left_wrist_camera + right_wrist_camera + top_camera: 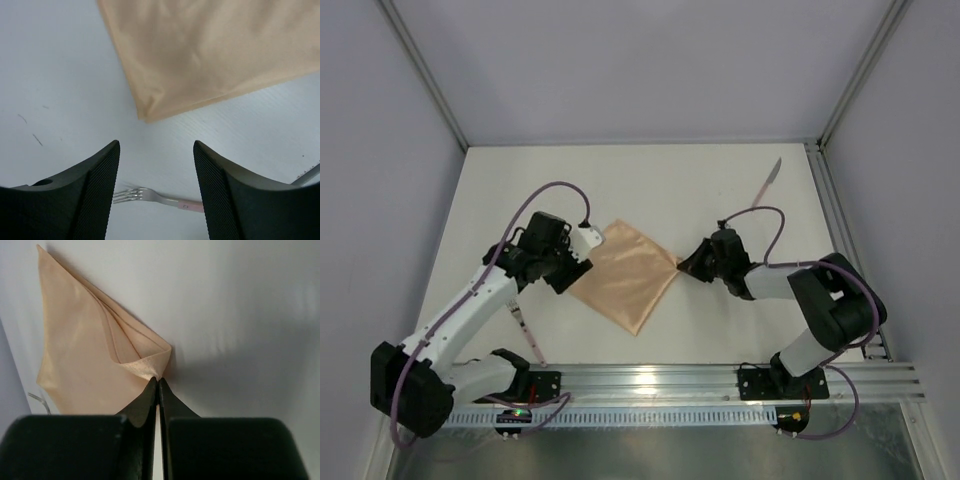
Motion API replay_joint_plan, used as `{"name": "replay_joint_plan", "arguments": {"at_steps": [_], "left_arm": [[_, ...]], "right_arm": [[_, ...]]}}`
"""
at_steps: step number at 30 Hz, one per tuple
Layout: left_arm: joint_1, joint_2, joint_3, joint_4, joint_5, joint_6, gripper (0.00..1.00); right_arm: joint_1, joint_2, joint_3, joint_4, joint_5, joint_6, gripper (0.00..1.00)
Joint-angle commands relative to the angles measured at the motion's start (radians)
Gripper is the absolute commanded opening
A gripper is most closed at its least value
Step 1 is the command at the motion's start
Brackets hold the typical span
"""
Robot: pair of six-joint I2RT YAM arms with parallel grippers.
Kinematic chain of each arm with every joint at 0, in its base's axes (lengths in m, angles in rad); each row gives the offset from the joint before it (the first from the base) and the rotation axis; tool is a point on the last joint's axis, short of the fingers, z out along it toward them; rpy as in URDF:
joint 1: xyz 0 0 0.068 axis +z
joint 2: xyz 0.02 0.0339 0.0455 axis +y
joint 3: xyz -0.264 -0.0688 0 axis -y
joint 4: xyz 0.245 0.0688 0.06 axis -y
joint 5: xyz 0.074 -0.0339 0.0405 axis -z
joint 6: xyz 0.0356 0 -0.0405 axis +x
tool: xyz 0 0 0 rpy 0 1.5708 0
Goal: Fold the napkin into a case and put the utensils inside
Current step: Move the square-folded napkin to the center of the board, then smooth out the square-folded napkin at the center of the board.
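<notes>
The peach-orange napkin (627,277) lies flat in the middle of the table, turned like a diamond. My right gripper (686,264) is shut on its right corner, which puckers up at my fingertips in the right wrist view (150,367). My left gripper (572,272) is open and empty just off the napkin's left corner (147,116), which lies on the table ahead of my fingers (102,185). The pale pink fork (527,334) lies near the front left, and shows between my left fingers (150,196). The knife (768,181) lies at the far right.
A metal rail (720,380) runs along the table's near edge. A raised frame edge (840,230) borders the table on the right. Grey walls enclose the table at the back and sides.
</notes>
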Motion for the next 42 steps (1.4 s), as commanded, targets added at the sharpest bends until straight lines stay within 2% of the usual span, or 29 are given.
{"name": "replay_joint_plan", "arguments": {"at_steps": [1,3,6,7,9,10,14,17,21,25,30,36,39,40,42], "left_arm": [[0.143,0.110,0.058,-0.083,0.072,-0.085,0.61],[0.195,0.187,0.080,-0.075,0.026,-0.125,0.58],[0.200,0.255,0.096,-0.041,0.019,-0.159,0.59],[0.200,0.294,0.104,-0.038,0.026,-0.167,0.59],[0.200,0.331,0.130,-0.029,0.026,-0.190,0.60],[0.200,0.357,0.138,-0.023,0.023,-0.199,0.60],[0.200,0.393,0.162,0.000,0.030,-0.221,0.58],[0.200,0.413,0.166,0.026,-0.002,-0.230,0.54],[0.200,0.436,0.164,0.084,-0.004,-0.237,0.49],[0.200,0.483,0.164,0.088,0.026,-0.239,0.35],[0.200,0.531,0.159,0.095,0.020,-0.237,0.31],[0.200,0.531,0.156,0.095,0.046,-0.234,0.21],[0.200,0.523,0.153,0.089,0.058,-0.228,0.11],[0.200,0.523,0.153,0.089,0.059,-0.224,0.02],[0.200,0.523,0.155,0.088,0.059,-0.222,0.00]], "right_arm": [[0.021,-0.109,-0.177,0.049,0.103,0.035,0.04],[0.045,-0.198,-0.234,0.015,0.137,0.038,0.04],[0.114,-0.289,-0.290,-0.070,0.137,0.029,0.04],[0.139,-0.308,-0.293,-0.100,0.132,0.021,0.07],[0.148,-0.387,-0.291,-0.218,0.135,0.000,0.18],[0.150,-0.422,-0.297,-0.251,0.135,-0.006,0.32],[0.147,-0.586,-0.264,-0.484,0.132,-0.088,0.61],[0.100,-0.631,-0.189,-0.589,0.128,-0.202,0.66],[0.029,-0.536,-0.031,-0.555,0.028,-0.359,0.64],[0.021,-0.270,0.160,-0.553,-0.060,-0.506,0.55],[0.001,-0.091,0.281,-0.483,-0.092,-0.526,0.50],[-0.005,0.016,0.300,-0.440,-0.129,-0.513,0.47],[-0.008,0.046,0.289,-0.413,-0.141,-0.505,0.46],[-0.008,0.052,0.287,-0.402,-0.144,-0.499,0.46],[-0.013,0.067,0.286,-0.393,-0.149,-0.496,0.45]]}}
